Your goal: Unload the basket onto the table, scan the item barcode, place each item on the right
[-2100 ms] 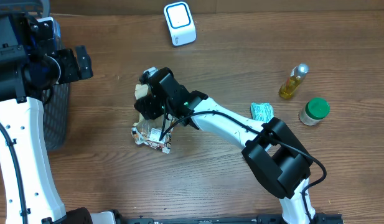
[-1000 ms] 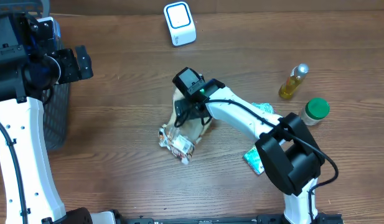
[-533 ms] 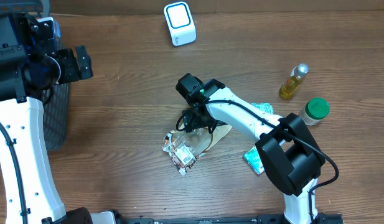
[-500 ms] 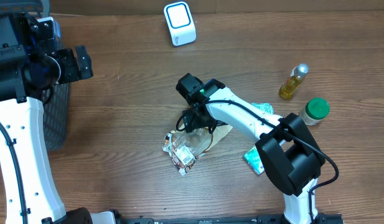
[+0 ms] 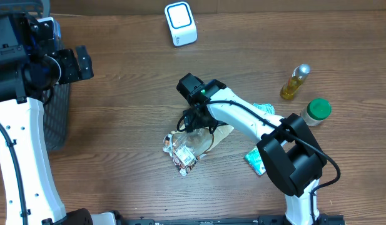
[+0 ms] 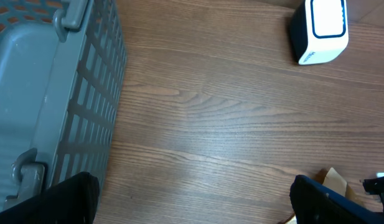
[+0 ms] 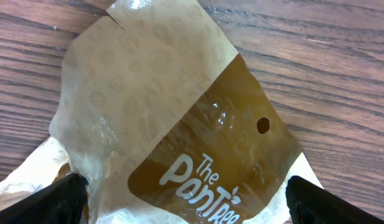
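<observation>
The snack bag (image 5: pixel 191 142) lies flat on the wooden table (image 5: pixel 117 156), close to the middle and a little toward the robot's side. Its long axis runs diagonally in the overhead view, from a crumpled printed end at the lower left to a brown, glossy end at the upper right. In the right wrist view the face turned up shows the words "The PanTree" and a small hang hole, and in the overhead view I see a white barcode label on it near the crumpled end. The print at the crumpled end is too small to read. The right gripper (image 5: pixel 193 120) hangs directly over the bag with its fingers spread wide apart, one on each side, and it is not clamped on anything. Whether the fingertips touch the film I cannot tell. The scanner (image 5: pixel 181 23) stands near the far edge of the table, well apart from the bag and almost straight beyond it. The right arm is therefore clearly the nearer one. The left gripper (image 5: pixel 80 62) is far to the left beside the grey basket (image 6: pixel 48 93), also with its fingers apart and holding nothing. I judge that the next move is to grasp the bag across its narrow side.
</observation>
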